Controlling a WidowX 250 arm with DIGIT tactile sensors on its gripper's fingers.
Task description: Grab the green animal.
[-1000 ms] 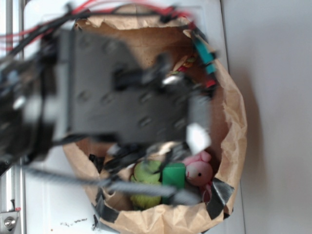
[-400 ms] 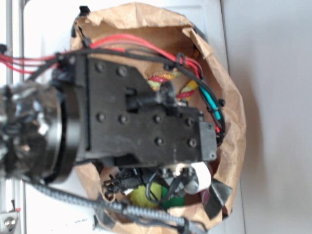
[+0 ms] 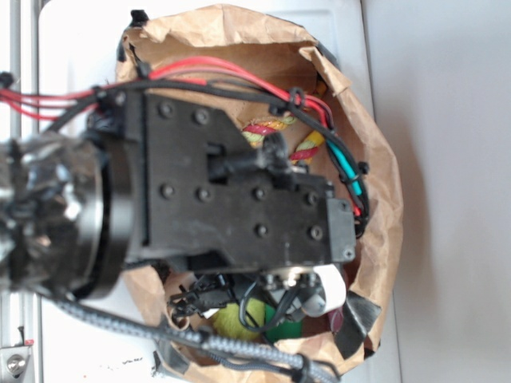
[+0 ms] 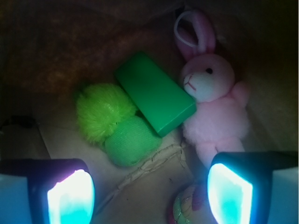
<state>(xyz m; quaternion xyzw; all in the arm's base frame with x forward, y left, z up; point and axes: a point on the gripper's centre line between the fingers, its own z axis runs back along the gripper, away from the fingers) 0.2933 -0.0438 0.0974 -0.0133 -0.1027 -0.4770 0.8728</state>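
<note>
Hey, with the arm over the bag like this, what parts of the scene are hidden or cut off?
- Exterior view: the arm covers most of the paper bag; only a sliver of the green animal shows.
- Exterior view: the pink bunny is hidden behind the arm.
- Wrist view: the gripper fingers are cut off by the bottom edge.
- Wrist view: a striped toy is cropped and dim.

I work at a lab-style test rig: a plain white worktop (image 3: 72,48) carrying a crumpled brown paper bag (image 3: 383,191) of toys, with my cabling exposed.
</note>
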